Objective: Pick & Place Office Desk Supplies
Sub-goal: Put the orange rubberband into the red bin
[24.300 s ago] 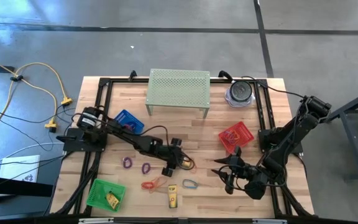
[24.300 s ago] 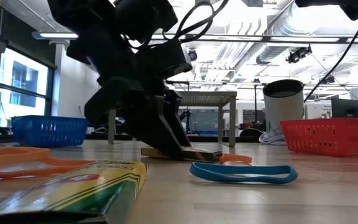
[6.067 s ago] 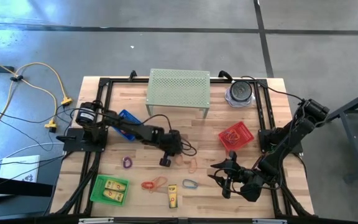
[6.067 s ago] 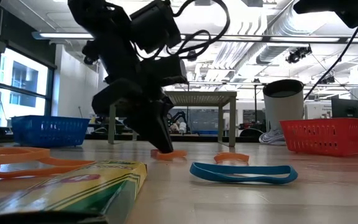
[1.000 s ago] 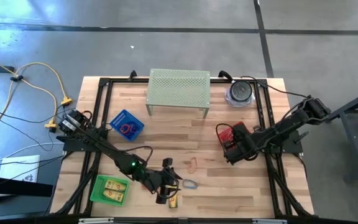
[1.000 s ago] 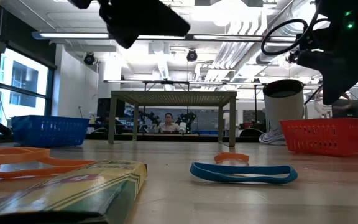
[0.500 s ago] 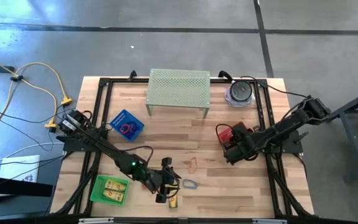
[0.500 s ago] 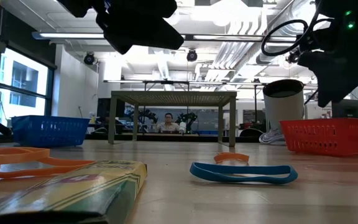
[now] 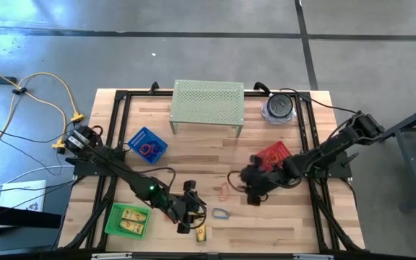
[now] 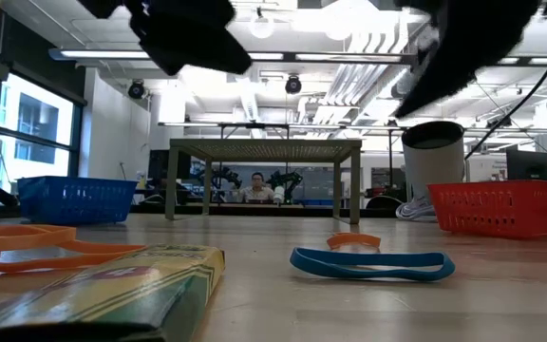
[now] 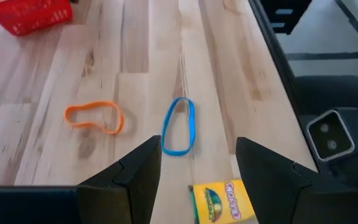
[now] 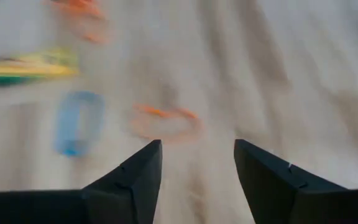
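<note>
On the wooden table lie a blue loop, an orange loop and a yellow box. My left gripper hovers open just left of the blue loop; the yellow box lies beside its fingers. My right gripper hangs open above the table, right of the orange loop, with nothing between its fingers. More orange loops lie flat at the near left in the low view.
A red basket sits behind the right gripper and a blue basket at the left. A green basket holding yellow boxes is near the front left. At the far edge stand a pale green perforated stand and a dark round container.
My right gripper has come down lower and a little toward the table's left, to a spot beside the orange loop, turning at the wrist as it went. The loops and the yellow box have stayed where they were.
</note>
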Available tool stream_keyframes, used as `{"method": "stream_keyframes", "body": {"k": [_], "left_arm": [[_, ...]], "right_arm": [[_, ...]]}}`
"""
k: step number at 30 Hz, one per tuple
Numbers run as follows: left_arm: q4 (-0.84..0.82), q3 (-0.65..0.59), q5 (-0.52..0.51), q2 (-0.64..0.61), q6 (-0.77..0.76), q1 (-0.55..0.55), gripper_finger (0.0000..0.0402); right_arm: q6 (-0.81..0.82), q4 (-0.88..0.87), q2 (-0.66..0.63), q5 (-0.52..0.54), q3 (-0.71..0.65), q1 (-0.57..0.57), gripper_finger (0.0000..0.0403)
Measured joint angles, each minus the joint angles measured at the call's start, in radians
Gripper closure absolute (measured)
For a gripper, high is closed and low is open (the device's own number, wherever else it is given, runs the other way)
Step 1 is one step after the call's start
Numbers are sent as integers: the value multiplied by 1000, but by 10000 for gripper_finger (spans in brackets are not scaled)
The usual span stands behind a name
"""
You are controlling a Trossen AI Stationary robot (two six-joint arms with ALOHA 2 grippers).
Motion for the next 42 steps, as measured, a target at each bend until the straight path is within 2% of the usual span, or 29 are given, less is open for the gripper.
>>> {"method": "stream_keyframes", "body": {"k": [2, 5, 10, 17, 22, 32, 42], "left_arm": [[-3, 0, 0, -1, -1, -11, 202], [-19, 0, 1, -1, -1, -27, 202], [-30, 0, 1, -1, -3, -37, 202], [-29, 0, 1, -1, -3, -37, 202], [-34, 0, 1, -1, -3, -34, 202], [-47, 0, 10, -1, -3, -34, 202], [-51, 0, 15, -1, -2, -34, 202]], "right_arm": [[-77, 63, 1, -37, 1, 2, 218], [-159, 88, 1, -37, 1, 0, 221], [-215, 88, 5, -38, 1, -30, 222], [-368, 251, 121, -91, 2, -67, 222], [-459, 303, 209, -98, 0, -64, 222], [-465, 379, 365, -94, 0, -112, 222], [-435, 378, 427, -157, 3, -162, 222]]}}
